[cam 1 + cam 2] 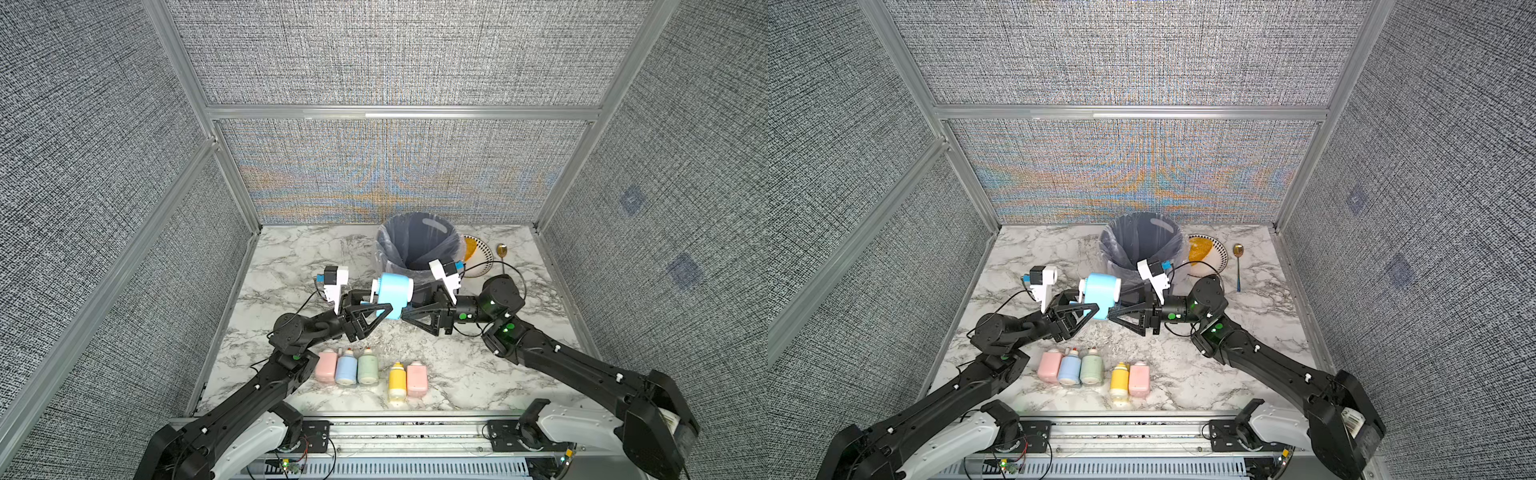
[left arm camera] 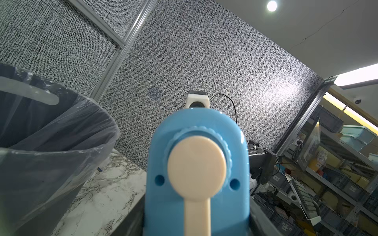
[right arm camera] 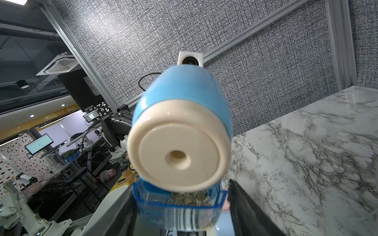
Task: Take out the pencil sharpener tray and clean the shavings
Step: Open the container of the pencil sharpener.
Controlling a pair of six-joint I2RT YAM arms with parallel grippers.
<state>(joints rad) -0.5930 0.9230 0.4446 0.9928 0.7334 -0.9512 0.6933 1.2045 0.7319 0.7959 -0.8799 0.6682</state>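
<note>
Ideally, with the left hand (image 1: 384, 306) clamped on the sharpener (image 1: 395, 293) above the counter's (image 1: 457, 374) middle, the right hand (image 1: 409, 306), flanking the tray (image 3: 180, 212) of shavings (image 3: 190, 197) with its grip unclear, needed a straight, level pull.

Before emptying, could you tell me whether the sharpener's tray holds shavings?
Not empty: in the right wrist view, brownish shavings lie inside the clear blue tray under the sharpener.

The tray (image 3: 178, 212) is blurred, the crank handle (image 2: 197, 204) cut off.
</note>
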